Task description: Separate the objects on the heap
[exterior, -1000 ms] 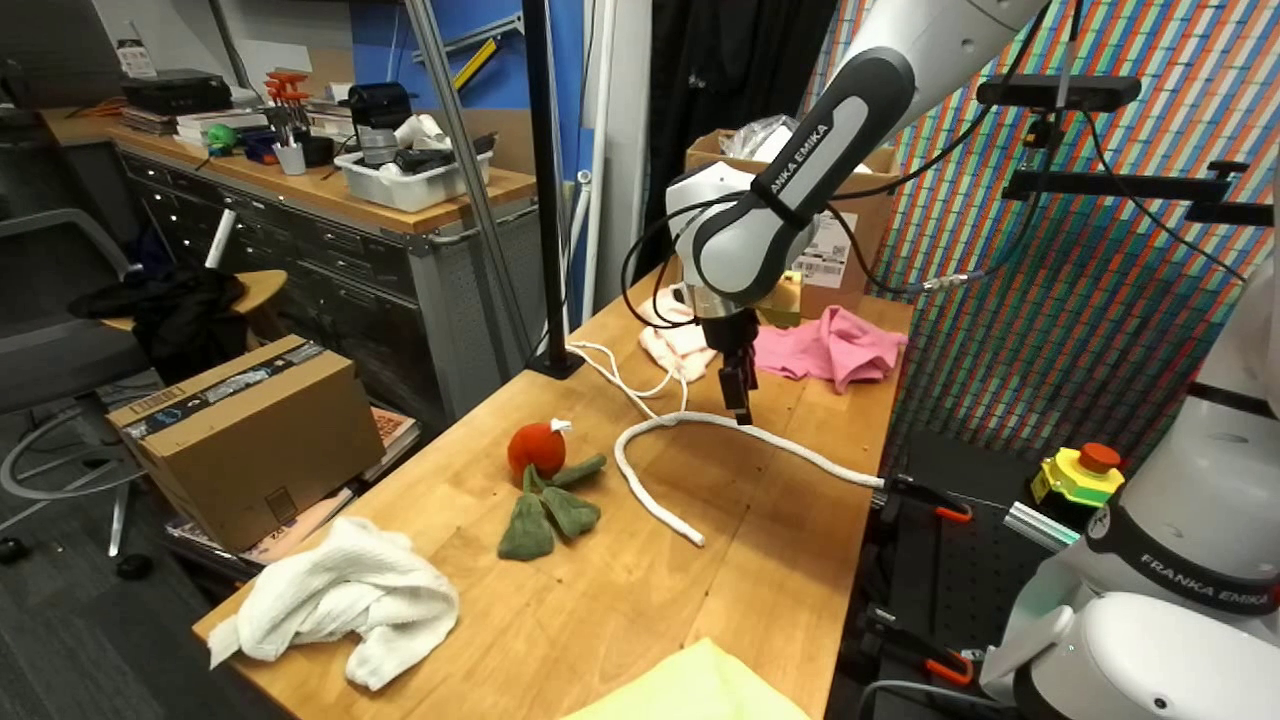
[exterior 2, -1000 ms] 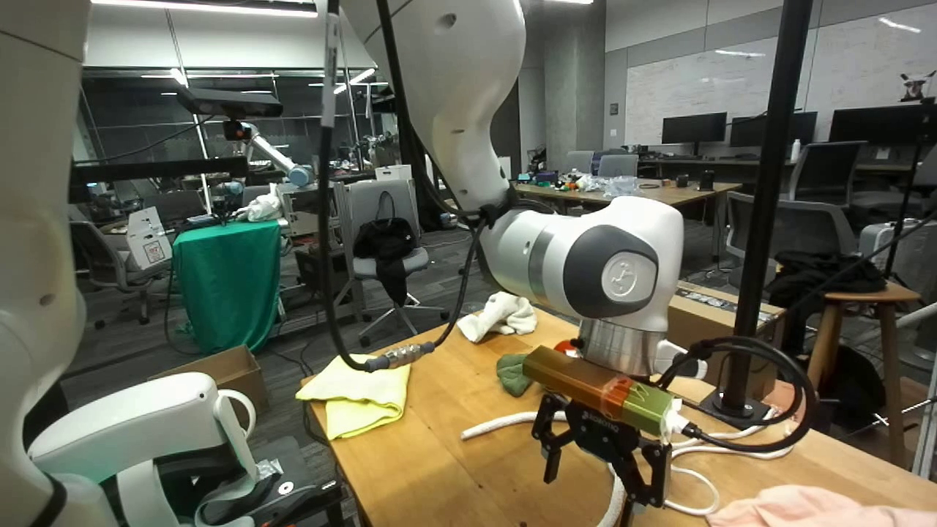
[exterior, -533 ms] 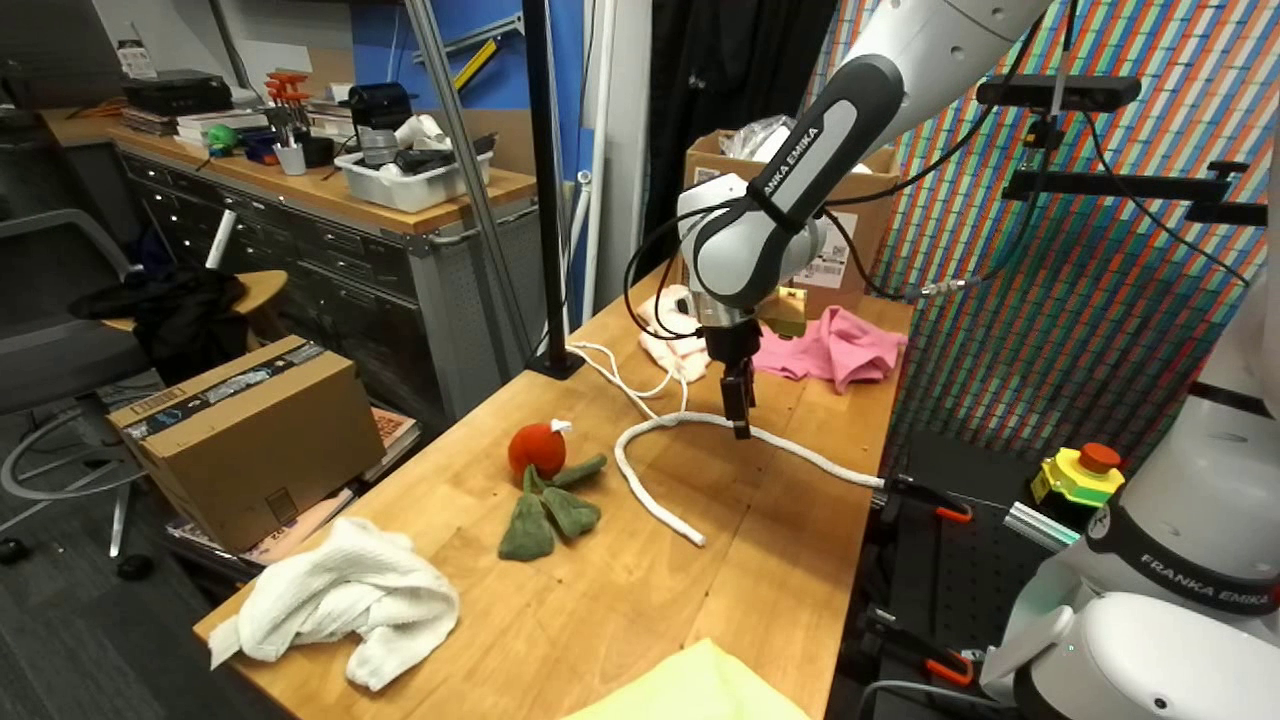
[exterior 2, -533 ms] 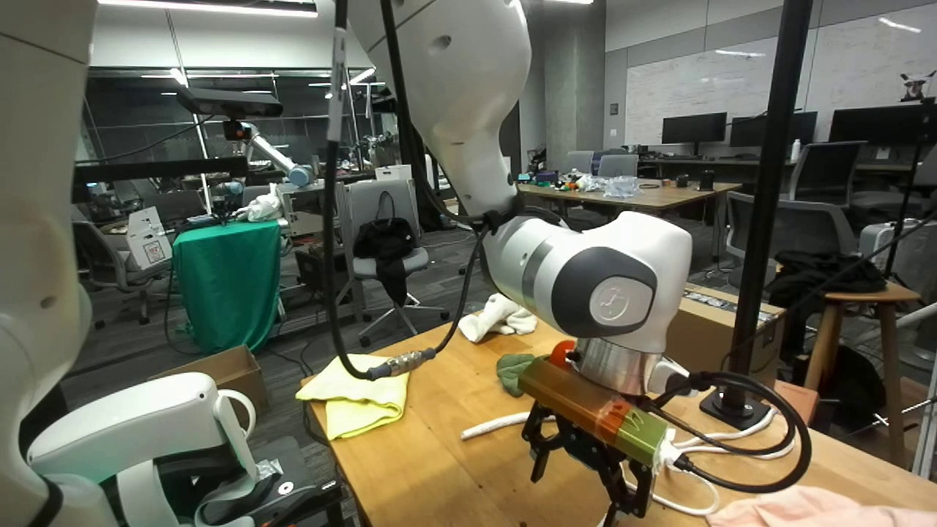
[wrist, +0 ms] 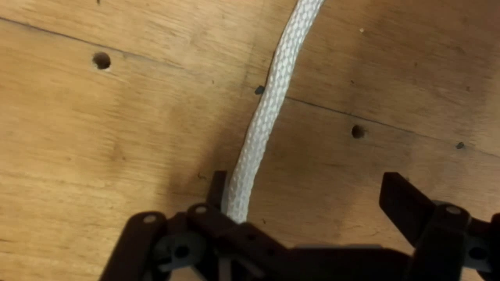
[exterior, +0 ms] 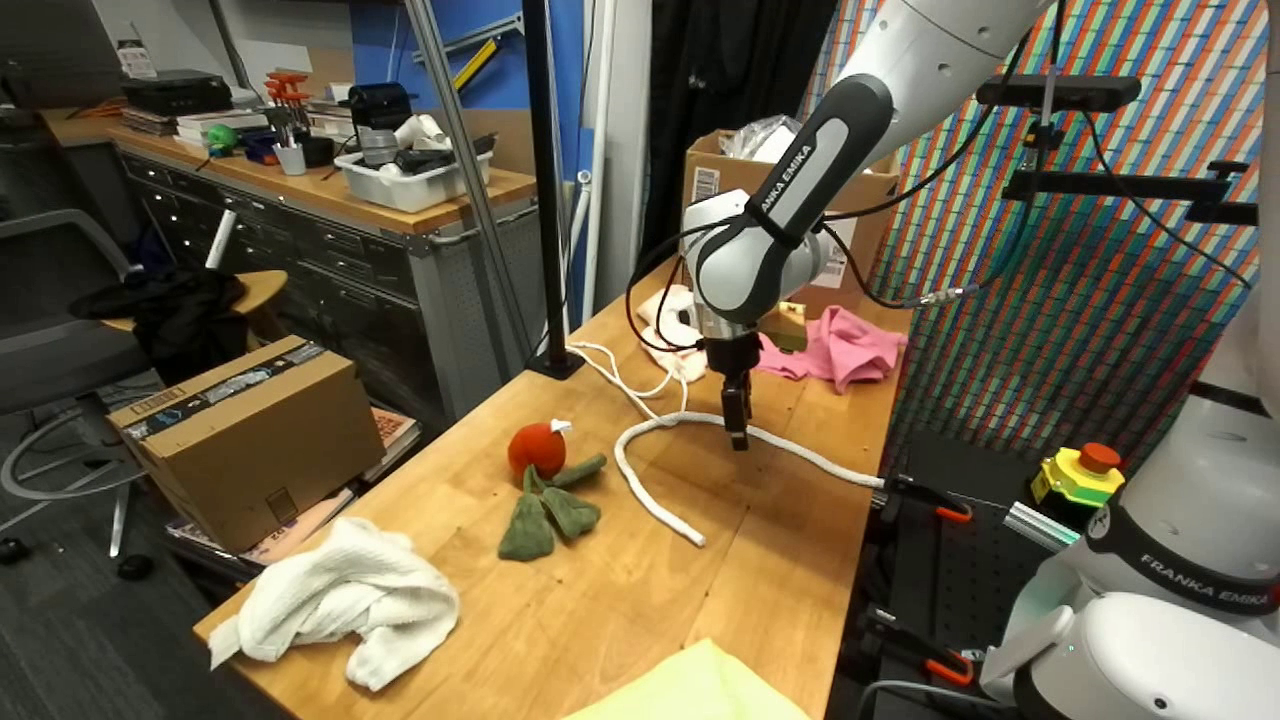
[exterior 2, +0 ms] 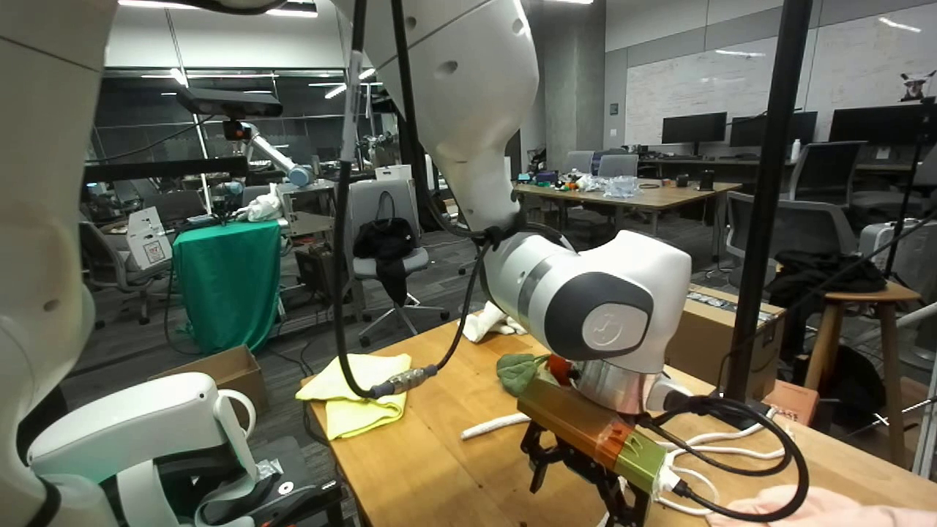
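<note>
My gripper points down over the table with its jaws wide apart. The thick white cord runs between its fingers, close beside the left one in the wrist view; whether they touch I cannot tell. In an exterior view the cord loops across the table, with thinner strands behind. Spread around it are a red-and-green soft toy, a white towel, a yellow-green cloth, a pink cloth and a pale cream-pink cloth. They lie apart; no mounded heap is in view.
A cardboard box stands at the table's far end. A black pole rises at the table's edge. Clamps sit by the edge near the robot base. Another box is beside the table, lower down.
The gripper has come down lower over the cord and stayed open. Cord, toy and cloths lie where they were.
</note>
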Robot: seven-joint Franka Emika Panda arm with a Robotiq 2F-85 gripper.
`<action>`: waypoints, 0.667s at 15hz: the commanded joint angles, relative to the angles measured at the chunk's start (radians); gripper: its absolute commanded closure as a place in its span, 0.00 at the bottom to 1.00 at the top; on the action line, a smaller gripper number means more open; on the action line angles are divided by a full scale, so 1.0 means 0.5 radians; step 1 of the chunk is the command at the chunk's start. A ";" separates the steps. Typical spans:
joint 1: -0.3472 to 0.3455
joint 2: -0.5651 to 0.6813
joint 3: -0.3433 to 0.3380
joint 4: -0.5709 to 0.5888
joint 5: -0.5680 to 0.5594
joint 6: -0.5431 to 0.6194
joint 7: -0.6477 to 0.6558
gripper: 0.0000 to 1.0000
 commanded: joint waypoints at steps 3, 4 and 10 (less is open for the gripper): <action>-0.024 0.029 0.020 -0.086 -0.013 0.283 0.003 0.00; -0.025 0.037 0.019 -0.094 -0.020 0.316 0.006 0.00; -0.033 0.036 0.012 -0.126 -0.034 0.386 0.028 0.28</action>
